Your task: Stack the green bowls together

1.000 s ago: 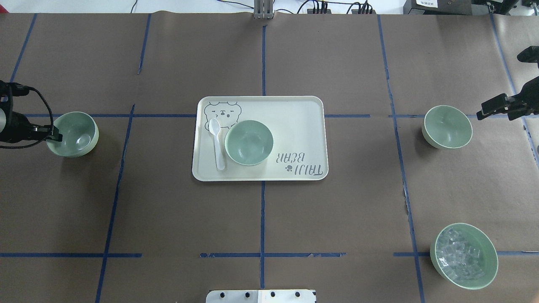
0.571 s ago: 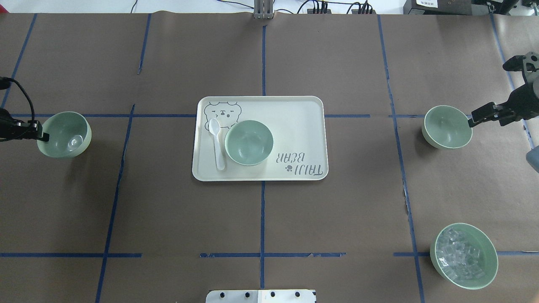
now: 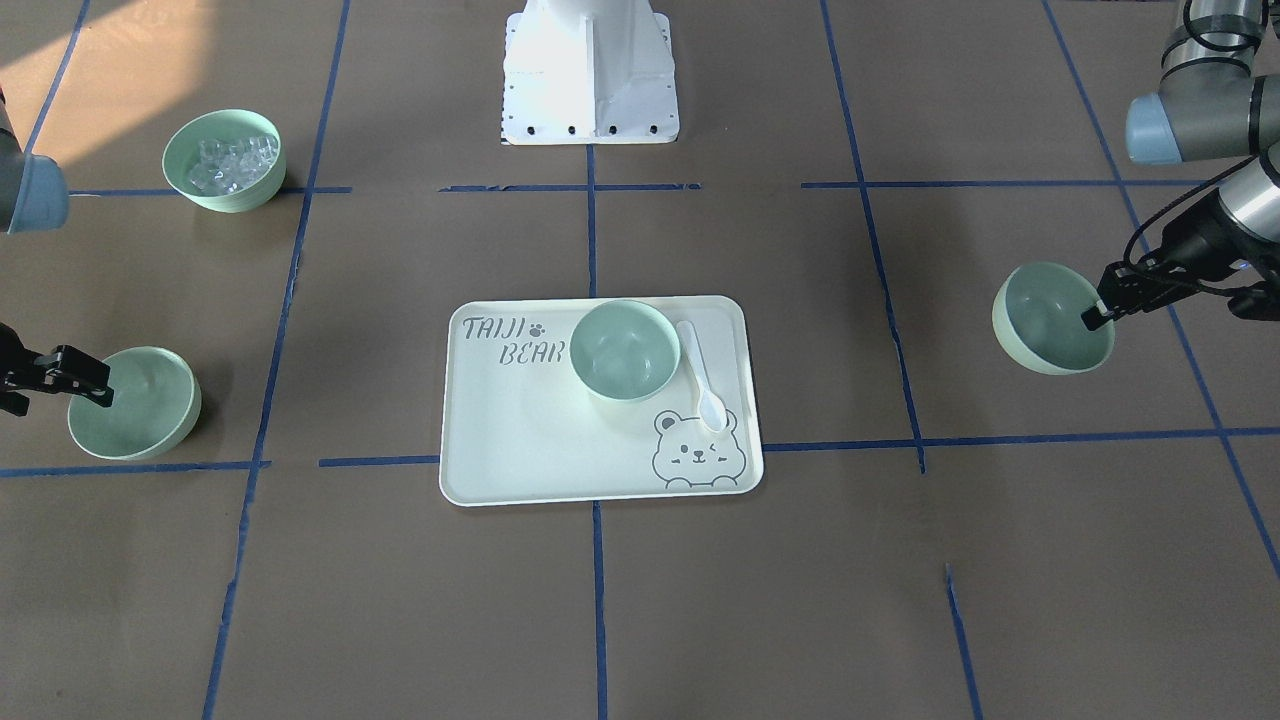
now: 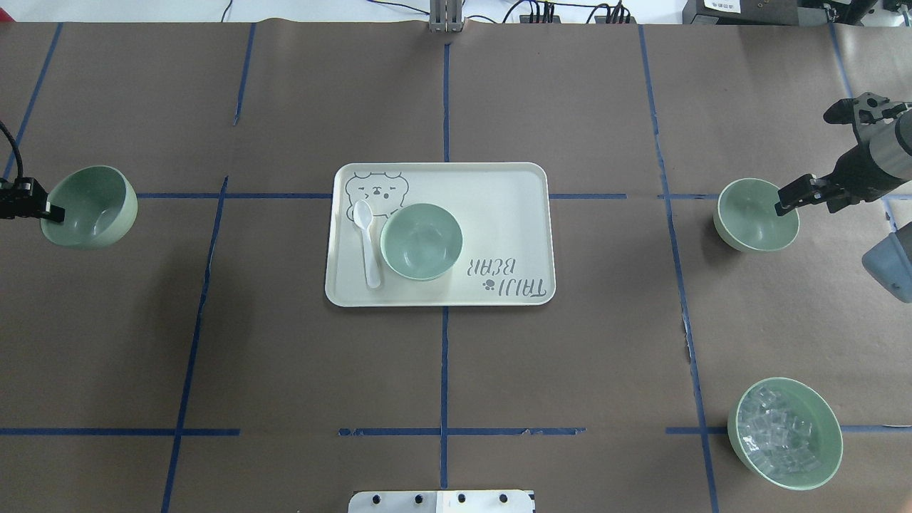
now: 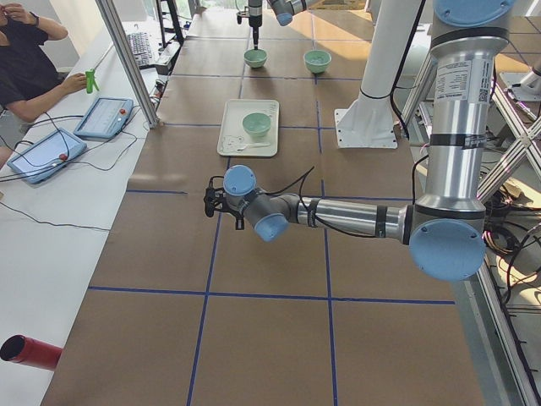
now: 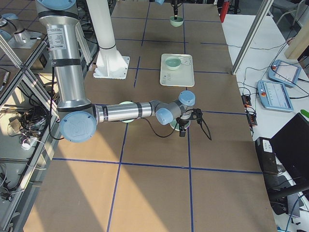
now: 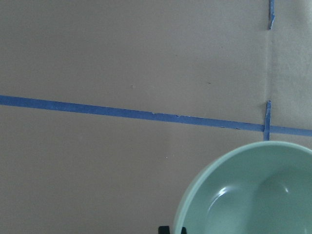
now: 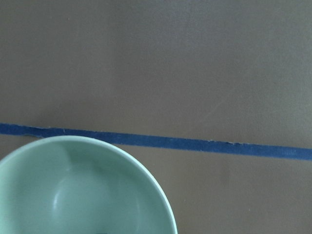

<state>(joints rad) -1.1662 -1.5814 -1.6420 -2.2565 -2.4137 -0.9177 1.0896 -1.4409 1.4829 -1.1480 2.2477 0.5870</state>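
Three plain mint-green bowls show. The middle bowl (image 4: 421, 241) (image 3: 625, 350) stands on the bear tray (image 4: 499, 206). My left gripper (image 4: 39, 208) (image 3: 1098, 312) is shut on the rim of the left bowl (image 4: 89, 206) (image 3: 1052, 318) and holds it tilted, off the table; this bowl fills the left wrist view's lower right (image 7: 253, 195). My right gripper (image 4: 781, 203) (image 3: 95, 388) is at the rim of the right bowl (image 4: 757, 215) (image 3: 133, 402), which rests on the table and shows in the right wrist view (image 8: 83, 190). Its jaws look open astride the rim.
A white spoon (image 4: 368, 246) lies on the tray beside the middle bowl. A green bowl of clear cubes (image 4: 784, 433) (image 3: 223, 160) stands at the near right. The robot's white base (image 3: 588, 70) is at the table's near edge. Blue tape lines cross the brown table.
My left gripper has raised its bowl and carried it left and farther away, tilted. My right gripper has moved in to the right bowl's rim; that bowl has not moved.
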